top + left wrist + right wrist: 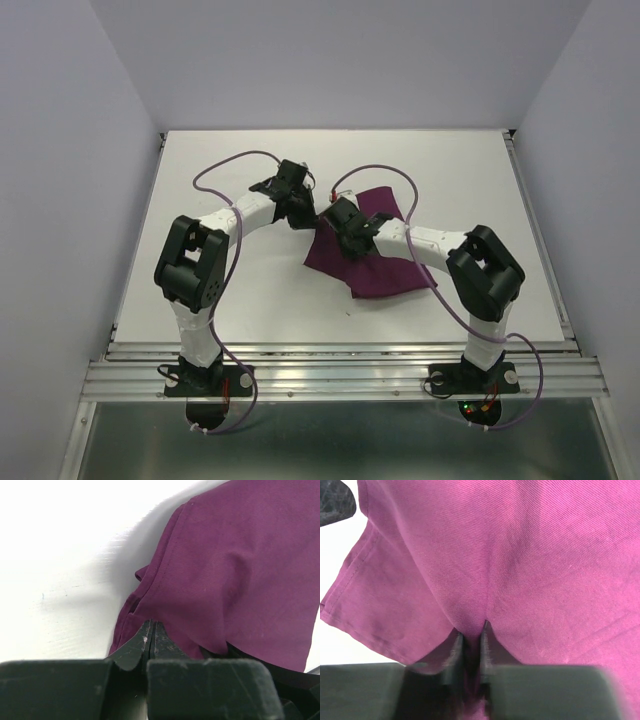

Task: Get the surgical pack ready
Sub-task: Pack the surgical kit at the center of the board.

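On the white table (230,160), a little right of centre in the overhead view, the dark-purple cloth (372,258) lies bunched into an uneven heap, with one flap reaching towards the far edge. Both arms bend inward, so their grippers meet at the heap's upper left part. The left gripper (297,208) is at the cloth's left edge and the right gripper (338,222) is just beside it, over the fabric. Thin purple cables (225,165) loop along both arms. From this height the fingers are too small to show how they stand.

The wrist cameras show that. In the left wrist view the two dark fingers (135,652) are pressed flat together, and their tips sit on the stitched hem at the cloth's lower corner. The fabric rises away from them to the right and throws a soft shadow on the table, so this corner appears lifted, but with no fabric between these fingers.

In the right wrist view the cloth fills nearly the whole picture. The fingers (454,647) stand only a narrow slit apart, and a ridge of fabric is drawn down into that slit and gripped there, with creases spreading up from it. A hemmed edge hangs at the left over a strip of bare table. A dark, blurred shape (332,500) sits in the top left corner, too unclear to name.
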